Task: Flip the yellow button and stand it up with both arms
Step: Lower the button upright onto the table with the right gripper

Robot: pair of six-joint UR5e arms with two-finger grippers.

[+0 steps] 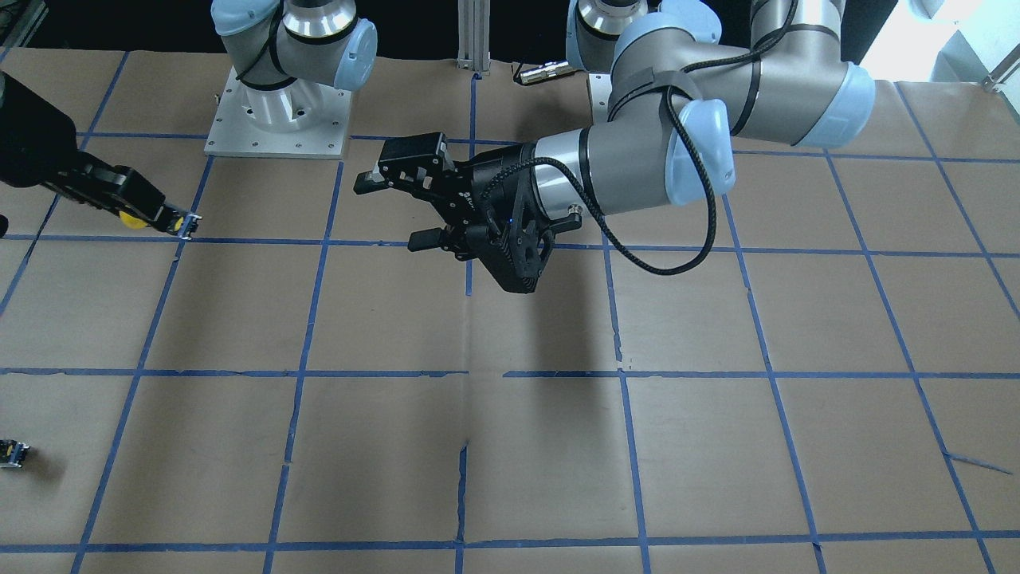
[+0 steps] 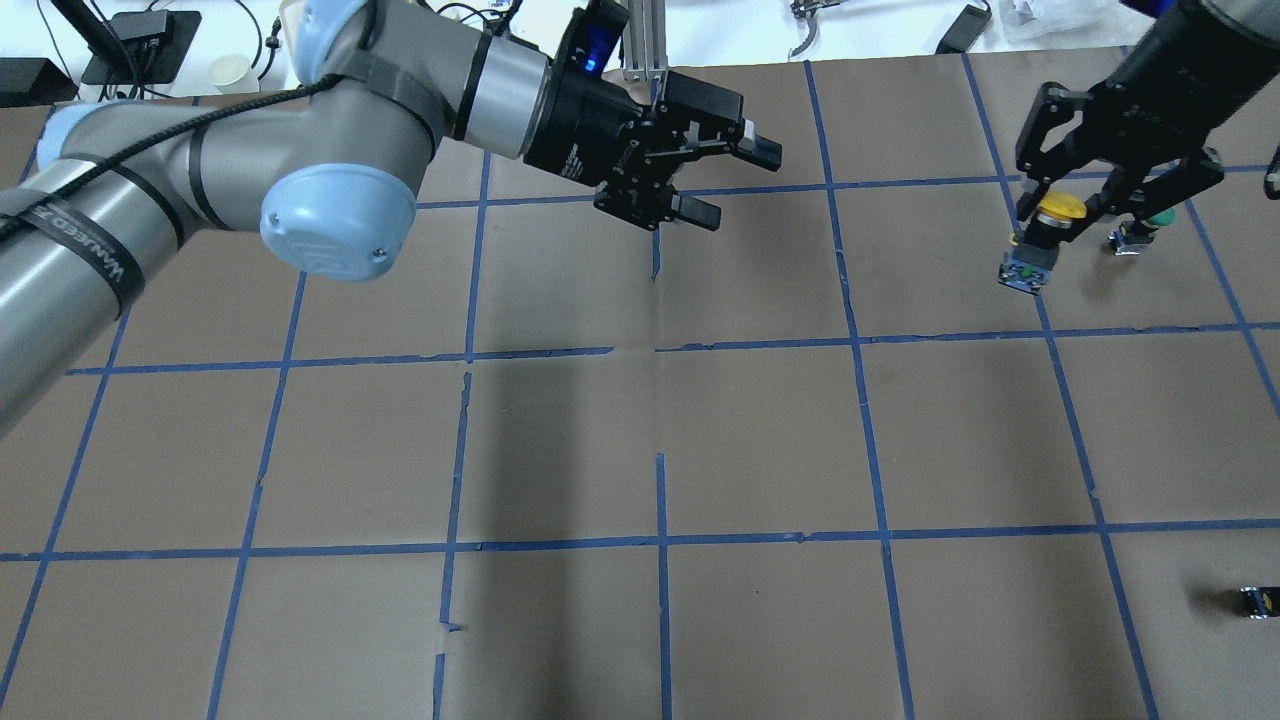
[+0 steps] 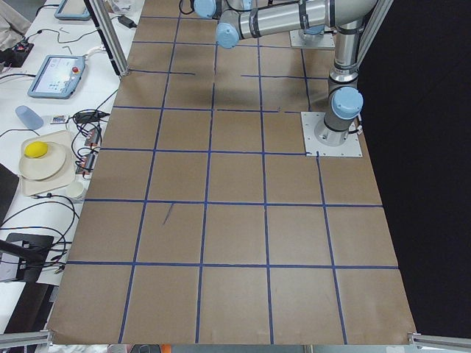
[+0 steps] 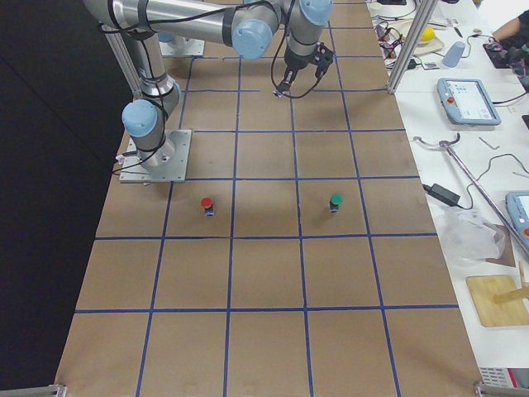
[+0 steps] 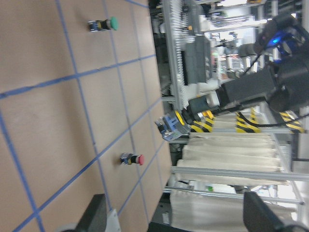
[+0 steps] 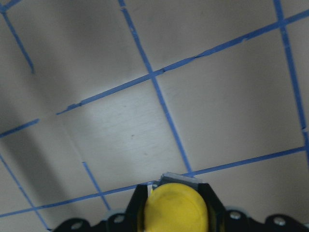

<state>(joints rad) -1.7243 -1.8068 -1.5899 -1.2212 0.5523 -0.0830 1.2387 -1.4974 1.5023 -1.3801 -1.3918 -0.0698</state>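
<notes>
My right gripper (image 2: pixel 1075 205) is shut on the yellow button (image 2: pixel 1058 209) and holds it above the table at the robot's far right, with the cap between the fingers and the grey body tilted down and out. The button also shows at the left edge of the front view (image 1: pixel 134 221) and at the bottom of the right wrist view (image 6: pixel 175 210). My left gripper (image 2: pixel 735 182) is open and empty. It hovers over the table's middle back and points toward the right gripper. The left wrist view shows the held button (image 5: pixel 175 123) ahead of it.
A green-capped button (image 4: pixel 335 201) and a red-capped button (image 4: pixel 207 203) stand on the brown paper at the robot's right. The red-capped one is nearer the right front edge. Blue tape marks a grid on the table (image 2: pixel 660 420).
</notes>
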